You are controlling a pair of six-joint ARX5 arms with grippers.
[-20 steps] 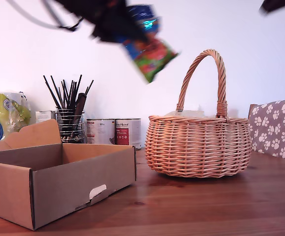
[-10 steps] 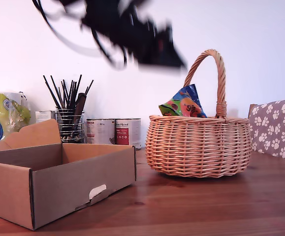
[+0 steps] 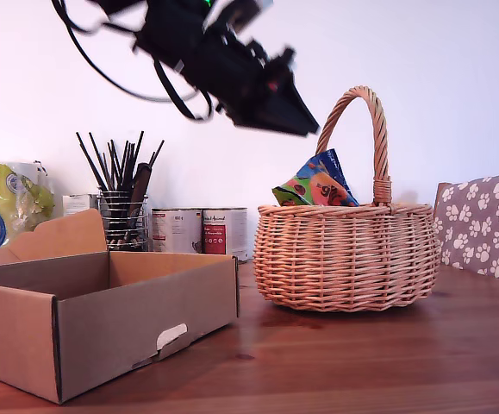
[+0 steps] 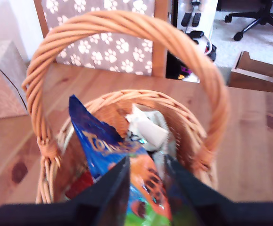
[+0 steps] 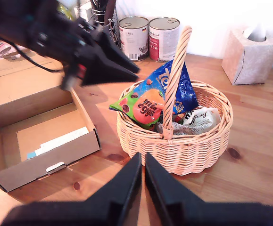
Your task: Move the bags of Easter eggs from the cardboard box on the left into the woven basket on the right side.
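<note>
Bag dropped in, my first gripper point(image 4: 145, 181) empty above it.

Nearest, the cardboard box point(image 3: 102, 332) on the surface; past it, at three o'clock, the woven basket point(image 3: 344, 259) propping the bag of Easter eggs point(image 3: 316, 183) against its rim, jaws spread. My second gripper point(image 5: 143, 181) hangs aside, jaws closed, grasping nothing.

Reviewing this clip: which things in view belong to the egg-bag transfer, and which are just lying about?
Part of the job:
- bag of Easter eggs, propped in the basket
- woven basket
- cardboard box
- first claw, open above the basket

Just lying about:
- two tins
- mesh cup of dark sticks
- yellow-green bag
- paw-print cushion
- tissue box
</note>
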